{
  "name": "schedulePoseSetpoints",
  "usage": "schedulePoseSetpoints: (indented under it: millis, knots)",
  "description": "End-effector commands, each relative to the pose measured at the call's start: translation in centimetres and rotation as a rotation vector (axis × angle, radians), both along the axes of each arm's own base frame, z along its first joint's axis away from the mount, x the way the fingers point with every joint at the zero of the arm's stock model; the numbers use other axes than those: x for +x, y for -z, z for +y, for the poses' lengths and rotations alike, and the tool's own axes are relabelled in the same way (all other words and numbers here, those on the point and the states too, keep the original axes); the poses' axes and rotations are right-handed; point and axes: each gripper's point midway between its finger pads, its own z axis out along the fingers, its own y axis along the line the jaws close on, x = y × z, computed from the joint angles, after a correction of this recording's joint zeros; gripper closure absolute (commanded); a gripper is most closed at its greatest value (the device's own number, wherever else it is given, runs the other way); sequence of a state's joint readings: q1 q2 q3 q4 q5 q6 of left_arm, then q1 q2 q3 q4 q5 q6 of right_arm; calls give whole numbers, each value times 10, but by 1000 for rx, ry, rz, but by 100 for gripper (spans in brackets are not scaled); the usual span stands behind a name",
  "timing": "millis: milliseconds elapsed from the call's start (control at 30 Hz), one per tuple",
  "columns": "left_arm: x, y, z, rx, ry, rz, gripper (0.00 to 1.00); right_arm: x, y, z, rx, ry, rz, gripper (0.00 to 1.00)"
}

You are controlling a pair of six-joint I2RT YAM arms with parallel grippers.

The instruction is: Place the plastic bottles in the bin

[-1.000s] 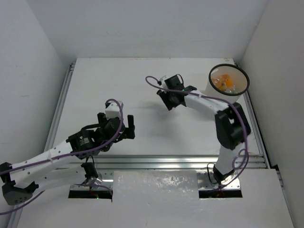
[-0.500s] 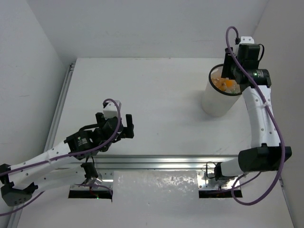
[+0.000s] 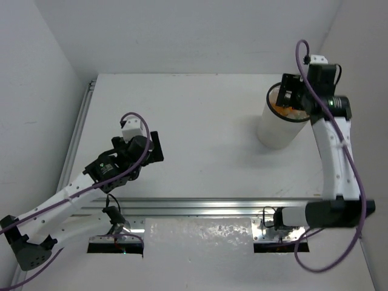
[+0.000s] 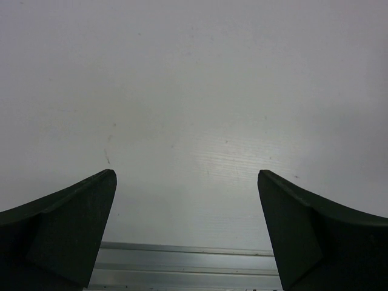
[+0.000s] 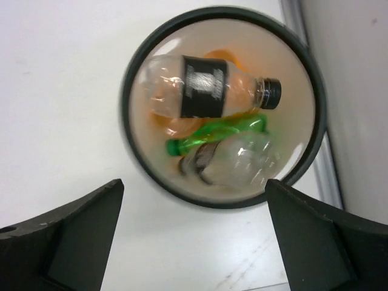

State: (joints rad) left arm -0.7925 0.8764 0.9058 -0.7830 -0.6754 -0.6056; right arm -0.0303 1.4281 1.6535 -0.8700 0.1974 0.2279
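The bin (image 3: 273, 130), cream-white with a thin black rim, stands at the far right of the table. My right gripper (image 3: 291, 94) hangs open straight above its mouth, nothing between the fingers. In the right wrist view the bin (image 5: 125, 100) holds several plastic bottles: a clear one with a black cap and dark label (image 5: 203, 86) on top, a slim green one (image 5: 218, 133), another clear one (image 5: 242, 160) and orange ones (image 5: 173, 125) beneath. My right gripper (image 5: 193, 185) frames the rim. My left gripper (image 3: 154, 147) is open over bare table, as the left wrist view (image 4: 187, 174) shows.
An aluminium rail (image 3: 230, 206) runs along the near table edge, seen under the left gripper as the rail (image 4: 182, 267). Another rail (image 3: 79, 133) lines the left side. White walls close in on three sides; the bin stands near the right wall.
The right arm swung from mid-table to above the bin and its jaws opened wide. The left arm shifted slightly up and left, its gripper still open.
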Motion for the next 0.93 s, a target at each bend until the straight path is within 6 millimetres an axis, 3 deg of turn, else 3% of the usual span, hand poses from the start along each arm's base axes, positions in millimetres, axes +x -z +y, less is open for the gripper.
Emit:
schedulePoseSetpoints:
  millis: [0, 33, 67, 100, 200, 333, 400, 433, 633, 767, 900]
  knots:
    - [15, -55, 11, -69, -110, -137, 0, -40, -23, 40, 136, -149, -184, 1]
    - [17, -61, 17, -57, -143, -150, 0, -52, -24, 48, 161, -184, -214, 1]
    - [18, -72, 29, -39, -204, -180, 0, -75, -39, 56, 181, -223, -294, 1]
    - [18, -76, 34, -30, -228, -192, 0, -86, -21, 60, 197, -236, -272, 1]
    - [16, -92, 49, -18, -278, -234, 0, -125, -7, 73, 215, -300, -293, 1]
    - [6, -104, 61, -10, -270, -271, 0, -162, 15, 68, 163, -309, -273, 1]
    - [2, -100, 69, 9, -285, -282, 0, -175, 34, 57, 131, -256, -227, 1]
    - [-3, -102, 74, -13, -292, -300, 0, -183, 34, 55, 121, -253, -252, 1]
    - [-10, -80, 80, -72, -280, -356, 0, -204, 50, 65, 126, -320, -320, 1]
    - [-8, -74, 65, -96, -189, -355, 0, -208, 52, 72, 139, -354, -325, 1]
    - [-5, -70, 64, -67, -194, -334, 0, -205, 53, 70, 137, -342, -317, 1]
